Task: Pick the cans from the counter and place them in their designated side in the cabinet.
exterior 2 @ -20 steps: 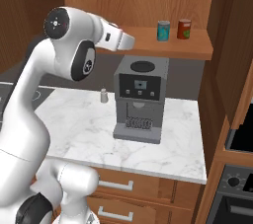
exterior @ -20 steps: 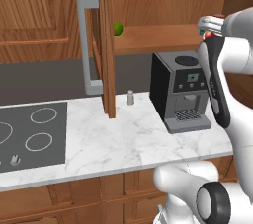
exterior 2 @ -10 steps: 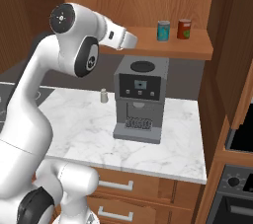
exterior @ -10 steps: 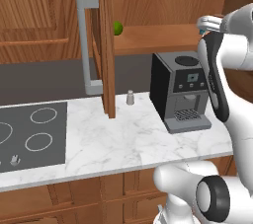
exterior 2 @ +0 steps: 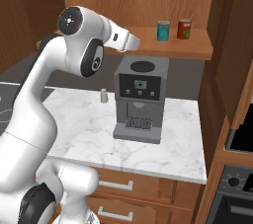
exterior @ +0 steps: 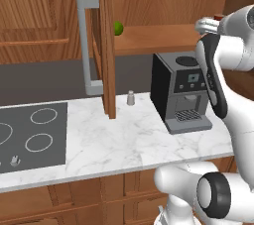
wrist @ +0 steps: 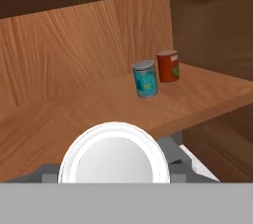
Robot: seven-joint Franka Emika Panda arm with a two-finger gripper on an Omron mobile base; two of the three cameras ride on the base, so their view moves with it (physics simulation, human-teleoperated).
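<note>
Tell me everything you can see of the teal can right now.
The teal can is a small cylinder with a blue-green printed wrap and a silvery top, metal by its look. It stands upright on the cabinet shelf, towards its right end, above the coffee machine. The red can stands just to its right with a narrow gap between them. Nothing grips it; only the shelf touches it. The label print is too small to read.

My glossy white plastic arm (exterior 2: pixel 42 99) rises over the polished veined-marble bench (exterior 2: pixel 163 144); the cabinet (wrist: pixel 89 45) is matt grained wood, the teal can (wrist: pixel 146 79) and red can (wrist: pixel 168 66) metal-topped.
</note>
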